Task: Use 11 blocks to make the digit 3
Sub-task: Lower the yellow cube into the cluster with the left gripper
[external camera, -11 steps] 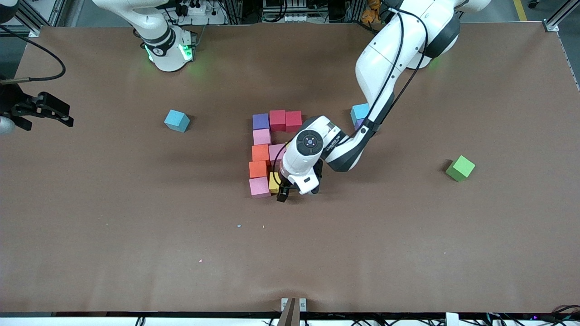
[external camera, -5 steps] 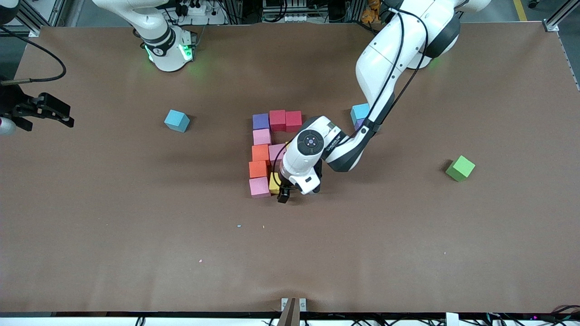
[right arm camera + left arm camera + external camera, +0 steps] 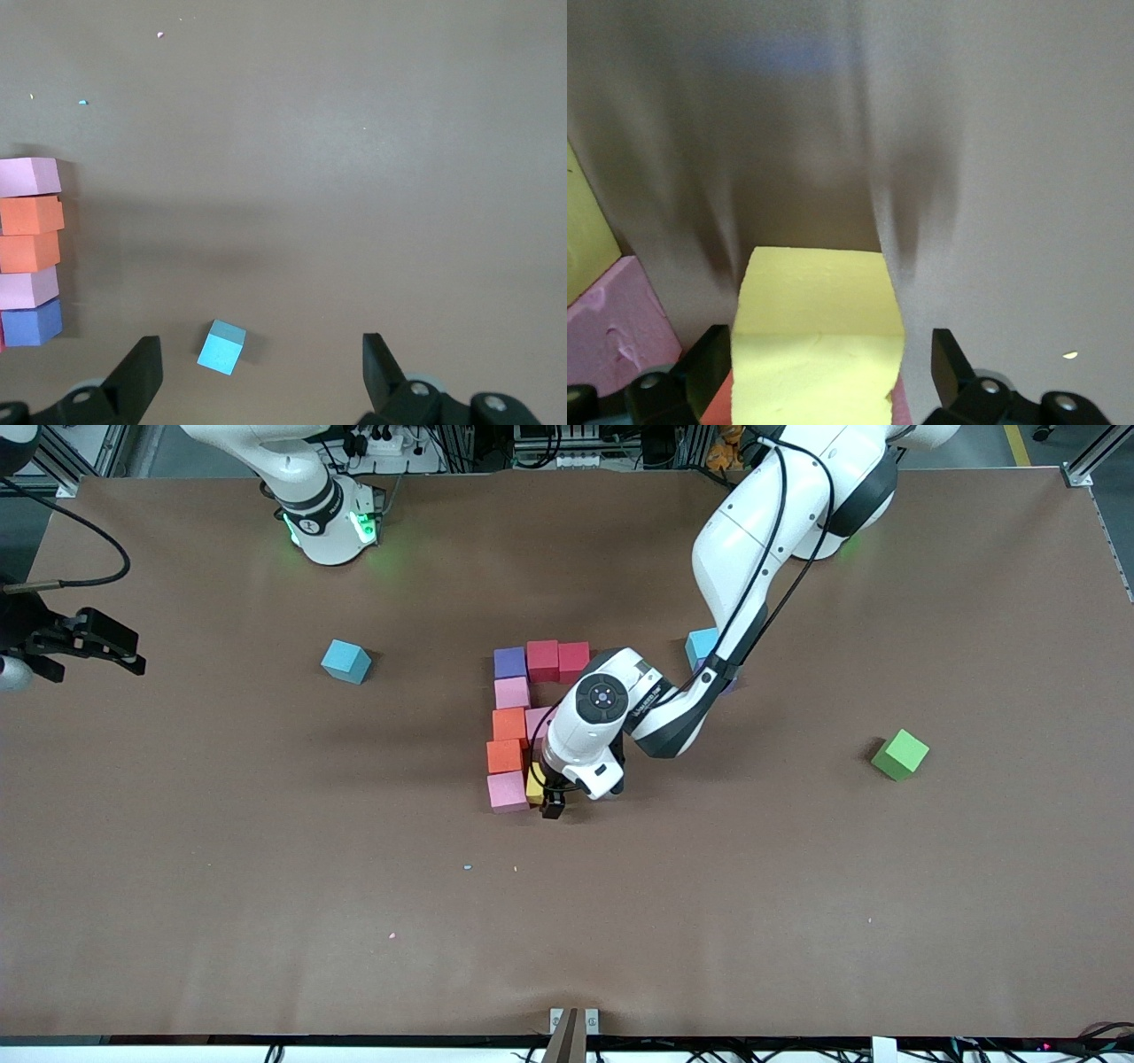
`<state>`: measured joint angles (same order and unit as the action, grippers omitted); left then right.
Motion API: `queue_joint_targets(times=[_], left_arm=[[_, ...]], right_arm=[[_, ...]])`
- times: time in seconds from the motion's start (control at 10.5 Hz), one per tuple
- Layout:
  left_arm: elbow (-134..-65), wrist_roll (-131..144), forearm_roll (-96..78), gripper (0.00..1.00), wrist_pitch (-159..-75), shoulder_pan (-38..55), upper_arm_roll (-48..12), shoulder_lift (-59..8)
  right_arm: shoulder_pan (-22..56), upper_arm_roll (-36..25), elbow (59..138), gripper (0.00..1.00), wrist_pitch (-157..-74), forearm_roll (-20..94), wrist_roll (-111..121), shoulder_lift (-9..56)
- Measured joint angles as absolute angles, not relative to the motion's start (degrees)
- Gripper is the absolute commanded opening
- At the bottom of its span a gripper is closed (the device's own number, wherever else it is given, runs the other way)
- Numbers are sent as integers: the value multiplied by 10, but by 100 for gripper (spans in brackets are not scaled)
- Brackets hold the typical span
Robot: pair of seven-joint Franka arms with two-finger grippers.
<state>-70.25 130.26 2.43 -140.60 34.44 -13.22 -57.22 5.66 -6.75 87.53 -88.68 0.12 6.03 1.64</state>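
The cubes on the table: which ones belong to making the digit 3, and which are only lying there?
For the job: the red, purple, pink, orange and yellow blocks grouped mid-table; left gripper.

Lying about: two light-blue cubes, green cube.

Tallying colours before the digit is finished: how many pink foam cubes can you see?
3. One at the column's end nearest the front camera, one beside the purple cube, one partly under the left arm. More may be hidden.
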Motion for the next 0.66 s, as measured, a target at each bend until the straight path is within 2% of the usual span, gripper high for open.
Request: queue_joint_targets(times=[0.66], left_arm=[[-703,1393,15,100,-1409,344,-132,-573]], right_arm=[[57,-67,875,100,-887,1,60,17]])
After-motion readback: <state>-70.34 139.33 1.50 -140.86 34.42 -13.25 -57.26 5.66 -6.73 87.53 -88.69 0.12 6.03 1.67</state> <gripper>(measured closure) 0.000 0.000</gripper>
